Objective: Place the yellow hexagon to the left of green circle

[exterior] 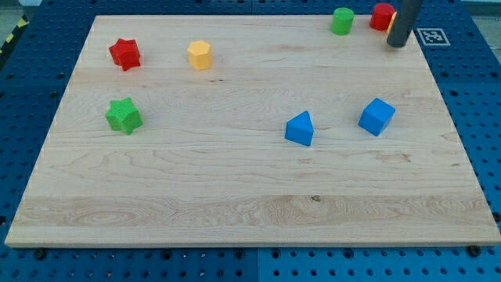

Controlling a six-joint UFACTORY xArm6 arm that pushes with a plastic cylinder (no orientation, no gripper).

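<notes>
We inspected the board from the view's left to its right. At upper left sat a red star, and below it, near the left edge, a green star. Just right of the red star lay the yellow hexagon, a small six-sided block, uniformly yellow, standing flat on the wood and touching nothing. Toward the middle right we noted a blue triangle and, beside it but apart, a blue cube. At the view's top right stood the green circle, a short upright cylinder close to the board's top edge. Right of it was a red block, its round shape clear of the rod. A sliver of orange showed at the rod's left side; we could not tell what it belonged to.

The arm ended in a plain dark rod with nothing to open or close and nothing held. Our tip rested at the board's top right corner, just beside the red block and near the green circle. The yellow hexagon lay well apart from our tip, far to its left and slightly lower in the view, with the green circle between them.
</notes>
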